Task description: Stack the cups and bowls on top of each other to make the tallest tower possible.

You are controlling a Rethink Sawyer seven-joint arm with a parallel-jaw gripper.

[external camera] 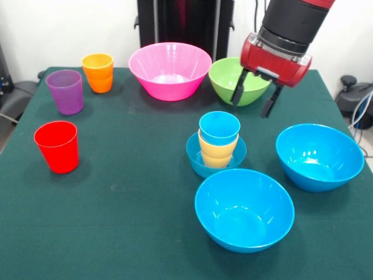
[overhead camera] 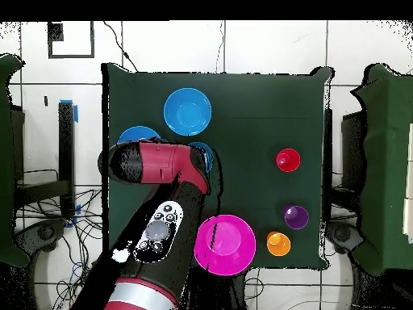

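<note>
The tower stands mid-table: a small blue bowl holds a yellow-orange cup with a light blue cup nested in it. My gripper hangs open and empty above and to the right of the tower, in front of the green bowl. The pink bowl sits at the back. Two large blue bowls lie in front and to the right. The orange cup, purple cup and red cup stand at the left. In the overhead view the arm hides the tower and gripper.
The dark green table has its open stretch between the red cup and the tower. The robot's pedestal stands behind the pink bowl. A black chair base sits beyond the right edge.
</note>
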